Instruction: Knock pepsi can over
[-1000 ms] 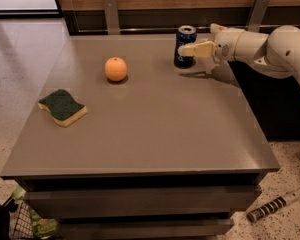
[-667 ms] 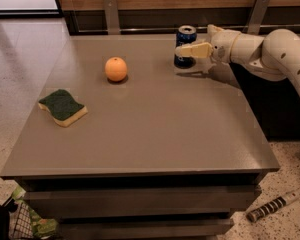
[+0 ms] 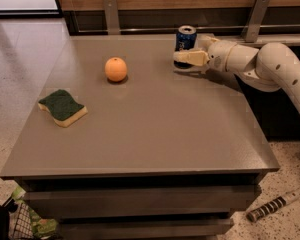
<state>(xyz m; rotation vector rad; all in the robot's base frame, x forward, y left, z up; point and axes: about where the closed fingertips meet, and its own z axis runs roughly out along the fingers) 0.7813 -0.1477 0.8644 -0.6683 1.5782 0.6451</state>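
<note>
The pepsi can (image 3: 186, 35), dark blue with a silver top, stands upright at the far edge of the grey table (image 3: 155, 129). My gripper (image 3: 190, 50) reaches in from the right at the can's base. Its near finger (image 3: 190, 58) lies across the front of the can's lower part, and the far finger shows just right of the can. The jaws stand apart and hold nothing. I cannot tell whether the near finger touches the can.
An orange fruit (image 3: 115, 69) sits left of the can. A green and yellow sponge (image 3: 63, 107) lies near the table's left edge. A wooden wall with metal brackets (image 3: 110, 15) runs behind the table. A dark tool (image 3: 272, 206) lies on the floor at the lower right.
The gripper and arm have shifted slightly to the left, toward the can. The can still stands upright in the same place.
</note>
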